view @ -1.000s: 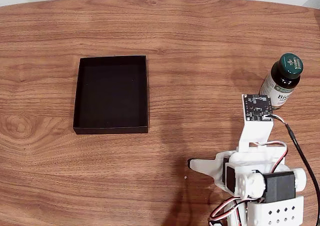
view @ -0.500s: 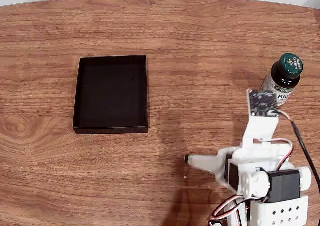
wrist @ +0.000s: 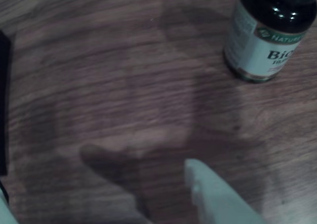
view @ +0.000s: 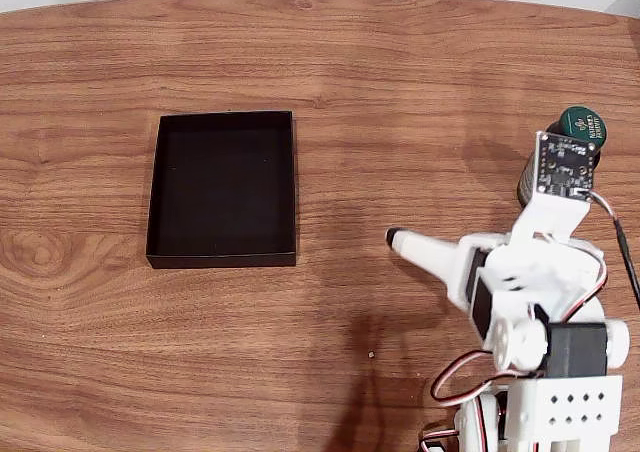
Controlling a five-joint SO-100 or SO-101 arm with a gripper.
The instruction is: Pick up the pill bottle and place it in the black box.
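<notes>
At the lower right of the fixed view stands the white arm (view: 545,372), its base against the bottom edge and its wrist leaning up toward the right side. One white finger (view: 420,249) sticks out to the left with a dark tip; in the wrist view a pale finger (wrist: 213,194) rises from the bottom edge, and the gripper (wrist: 106,196) looks spread wide, with bare wood between its parts and nothing held.

Just beyond the wrist, at the right edge of the fixed view, the pill bottle (view: 580,127) stands upright, its green cap showing above the small circuit board (view: 566,164) that covers most of its body. In the wrist view the pill bottle (wrist: 265,38) sits at the upper right, apart from the finger.

It is likely light and rigid (smooth dark sides, so somewhat slippery), and tall enough to tip if nudged. The labelled middle of the body seems the safest place to grip.

Farthest off, well apart at the left centre on the wooden table (view: 400,72), lies the black box (view: 224,188).
</notes>
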